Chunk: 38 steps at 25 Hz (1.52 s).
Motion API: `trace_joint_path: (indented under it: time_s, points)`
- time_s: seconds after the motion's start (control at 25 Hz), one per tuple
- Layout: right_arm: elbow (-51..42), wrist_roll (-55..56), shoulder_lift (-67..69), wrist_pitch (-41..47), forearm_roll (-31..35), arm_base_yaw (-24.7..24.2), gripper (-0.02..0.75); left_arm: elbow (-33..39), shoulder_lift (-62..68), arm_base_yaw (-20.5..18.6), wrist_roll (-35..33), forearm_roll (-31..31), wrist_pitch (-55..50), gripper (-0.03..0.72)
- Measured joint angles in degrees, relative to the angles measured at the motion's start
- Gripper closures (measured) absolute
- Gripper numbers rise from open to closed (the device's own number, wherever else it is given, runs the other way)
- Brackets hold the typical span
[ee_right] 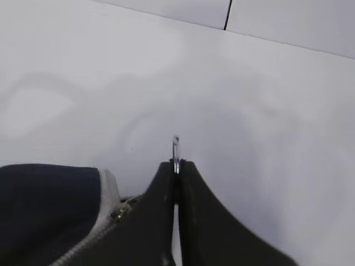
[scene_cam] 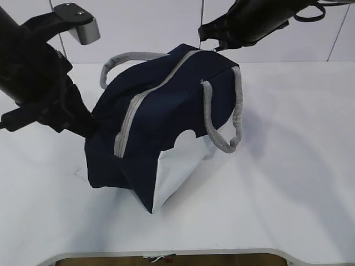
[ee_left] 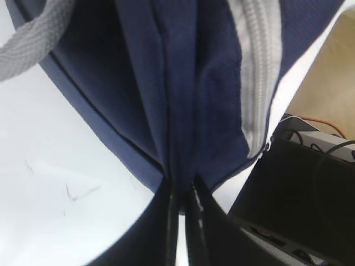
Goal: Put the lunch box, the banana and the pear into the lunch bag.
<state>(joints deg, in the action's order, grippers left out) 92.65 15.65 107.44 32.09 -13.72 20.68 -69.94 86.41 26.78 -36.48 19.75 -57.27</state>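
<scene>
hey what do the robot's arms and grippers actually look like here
Both arms are black and bulky. The left arm carries a silver-grey bracket near its top. The right arm has black cables looped beside it. Both grippers, left and right, have smooth, black, tapering fingers.

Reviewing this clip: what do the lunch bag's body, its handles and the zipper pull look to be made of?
The lunch bag body looks like matte navy woven fabric: it creases softly where the left hand pinches it. The handles look like grey ribbed webbing. The zipper pull, clamped in the right hand, appears to be thin shiny metal, though it is small. The white side panel looks smooth, possibly coated fabric.
</scene>
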Motion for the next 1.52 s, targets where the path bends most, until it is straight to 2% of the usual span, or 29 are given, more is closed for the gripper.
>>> trace_joint_path:
  time_s: [0.12,0.24,0.32,0.52,0.64,0.92,1.36,1.52]
  points:
    - [2.4,-3.0,-0.5,0.9,5.6,0.0,0.726,0.0,0.0,0.0,0.2,0.0,-0.6,0.692]
    - [4.9,-8.3,-1.2,3.8,14.6,0.0,0.726,0.0,0.0,0.0,3.1,0.1,-1.0,0.666]
    - [5.8,-11.9,-1.3,5.3,19.8,0.0,0.726,-0.7,0.0,0.0,5.0,0.1,-1.8,0.603]
    - [5.9,-14.7,-1.3,6.5,23.4,0.0,0.726,-7.8,-0.2,0.0,8.9,0.9,-4.7,0.314]
    - [5.9,-15.7,-1.3,6.5,23.6,0.0,0.726,-12.8,-0.4,0.0,9.4,1.8,-4.7,0.246]
    - [6.0,-16.7,-1.3,6.7,24.6,0.0,0.725,-15.8,1.7,0.0,9.5,2.4,3.2,0.227]
    - [6.0,-17.4,-1.3,6.7,24.8,0.0,0.726,-17.3,10.0,0.0,9.5,3.8,4.3,0.227]
    - [6.0,-17.4,-1.3,6.7,24.8,0.0,0.725,-17.4,12.9,0.0,9.5,4.9,2.5,0.258]
